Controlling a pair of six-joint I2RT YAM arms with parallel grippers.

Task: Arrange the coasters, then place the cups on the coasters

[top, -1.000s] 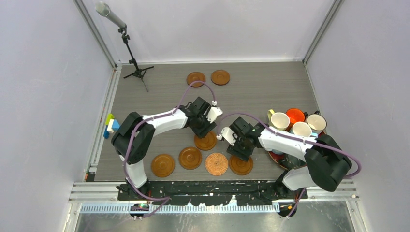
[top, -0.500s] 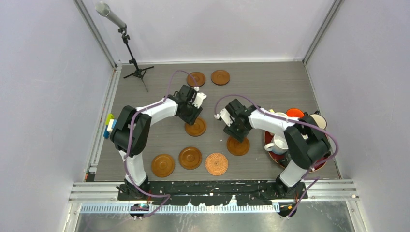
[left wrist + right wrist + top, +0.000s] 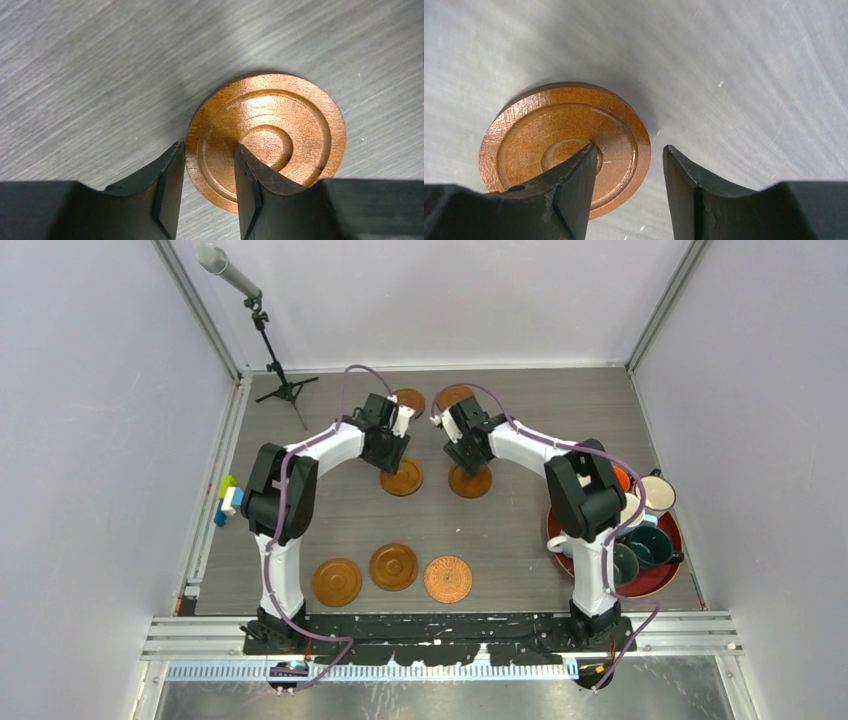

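Two brown wooden coasters lie mid-table: one under my left gripper, one under my right gripper. In the left wrist view the left gripper pinches the coaster at its rim, one finger at the outer edge, the other on the grooved face. In the right wrist view the right gripper straddles its coaster's rim: one fingertip over the central recess, the other clear of the edge. Two more coasters sit behind, partly hidden. Three lie in front, one woven. The cups crowd the tray.
A large red round tray holds the cups at the right edge, under the right arm's elbow. A microphone stand stands at the back left. Coloured blocks lie on the table's left edge.
Both arms have reached away from the bases toward the back, and the two coasters moved with them from near the front row to mid-table. Both pairs of jaws have narrowed.
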